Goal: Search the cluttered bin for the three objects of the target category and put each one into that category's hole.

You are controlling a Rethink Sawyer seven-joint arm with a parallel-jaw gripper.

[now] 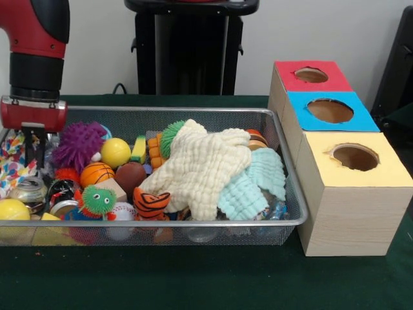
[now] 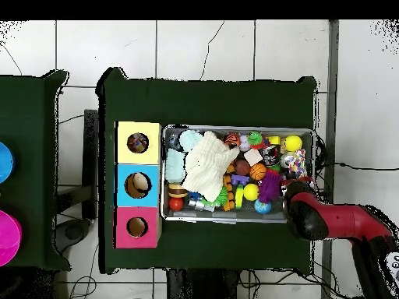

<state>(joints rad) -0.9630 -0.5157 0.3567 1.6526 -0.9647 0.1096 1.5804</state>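
The wire mesh bin [image 1: 284,223] is packed. A plain cream waffle cloth [image 1: 203,168] is draped over the middle of the heap, with a mint-green waffle cloth [image 1: 255,184] lying partly under it at its 4 o'clock. Toward the front view's 9 o'clock side sit a purple spiky ball [image 1: 77,143], a yellow ball [image 1: 115,152], a small basketball [image 1: 97,174], a brown ball [image 1: 131,177], a green fuzzy toy with googly eyes [image 1: 98,200] and an orange tiger-striped toy [image 1: 150,203]. No writing or label can be read on anything.

One polka-dot cloth [image 1: 14,165], white with multicoloured spots, is bunched at the bin's 9 o'clock end in the front view; overhead it shows at the bin's 3 o'clock end [image 2: 296,163]. Any others are hidden in the clutter.

The gripper [image 1: 33,152] hangs from the red arm right at that end, its dark fingers down among the toys just beside the dotted cloth; how far they are parted, and whether they grasp anything, I cannot tell.

The yellow-topped hole [image 1: 355,157] is outside the bin at its 3 o'clock in the front view, nearest of three boxes, with the blue-topped hole [image 1: 330,110] and red-topped hole [image 1: 311,75] behind it.
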